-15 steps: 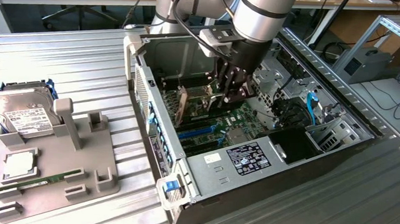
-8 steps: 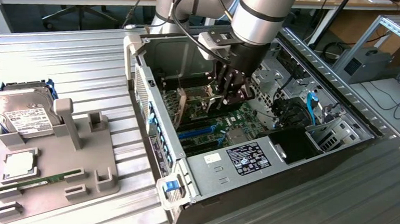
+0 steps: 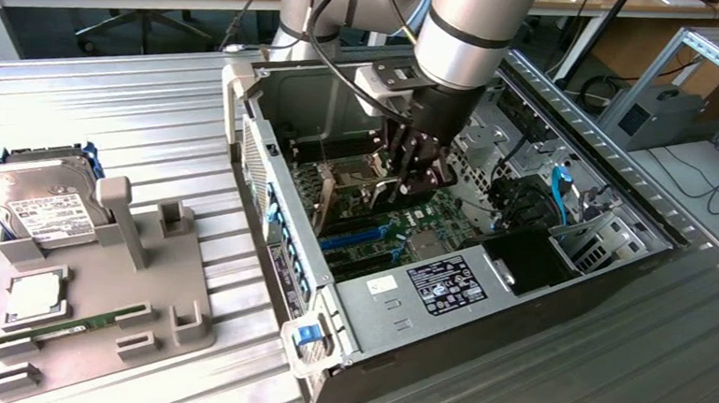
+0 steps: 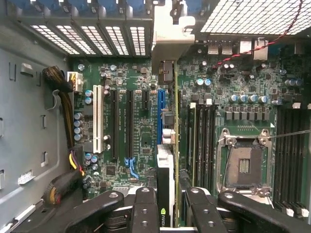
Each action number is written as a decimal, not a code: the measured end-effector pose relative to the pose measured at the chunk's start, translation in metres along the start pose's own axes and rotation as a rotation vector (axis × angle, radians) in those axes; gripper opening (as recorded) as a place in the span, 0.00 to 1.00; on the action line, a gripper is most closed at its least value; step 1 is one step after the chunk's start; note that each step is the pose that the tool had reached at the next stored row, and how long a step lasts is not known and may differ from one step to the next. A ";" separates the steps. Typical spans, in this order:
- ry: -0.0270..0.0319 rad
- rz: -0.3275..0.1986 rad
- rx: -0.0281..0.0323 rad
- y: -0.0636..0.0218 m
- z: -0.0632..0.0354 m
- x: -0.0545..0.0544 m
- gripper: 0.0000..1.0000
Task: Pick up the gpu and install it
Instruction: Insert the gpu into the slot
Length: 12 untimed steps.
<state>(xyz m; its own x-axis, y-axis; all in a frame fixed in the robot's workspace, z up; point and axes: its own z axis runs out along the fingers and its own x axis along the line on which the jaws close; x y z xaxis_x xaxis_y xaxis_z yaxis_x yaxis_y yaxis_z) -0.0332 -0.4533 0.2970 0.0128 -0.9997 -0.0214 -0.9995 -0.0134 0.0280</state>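
Observation:
My gripper (image 3: pixel 419 179) reaches down into the open computer case (image 3: pixel 329 284) and is shut on the gpu (image 3: pixel 397 198). In the wrist view the gpu (image 4: pixel 166 165) stands edge-on between my two black fingers (image 4: pixel 146 208), with my gripper (image 4: pixel 172 213) clamped across it. Its silver bracket (image 4: pixel 172 43) points at the case's slotted rear wall. The card's lower edge runs along the blue expansion slot (image 4: pixel 159 114) on the green motherboard (image 4: pixel 136 131). Whether it is seated in the slot I cannot tell.
Beside the case, at the exterior view's left, a grey fixture (image 3: pixel 141 291) holds a silver hard drive (image 3: pixel 37 202), a CPU chip (image 3: pixel 34 300) and a green RAM stick (image 3: pixel 75 326). Inside the case are a CPU socket (image 4: pixel 243 165), a white slot (image 4: pixel 99 119) and a cable bundle (image 4: pixel 65 107).

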 end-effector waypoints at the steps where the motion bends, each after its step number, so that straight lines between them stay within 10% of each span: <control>1: 0.0000 0.000 0.0000 0.0003 0.0015 0.000 0.27; 12: 0.0003 0.000 -0.0001 0.0041 0.0167 0.001 0.27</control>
<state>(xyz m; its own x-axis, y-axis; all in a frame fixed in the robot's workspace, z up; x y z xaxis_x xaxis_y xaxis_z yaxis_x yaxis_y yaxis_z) -0.0378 -0.4538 0.2803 0.0128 -0.9997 -0.0212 -0.9995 -0.0134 0.0281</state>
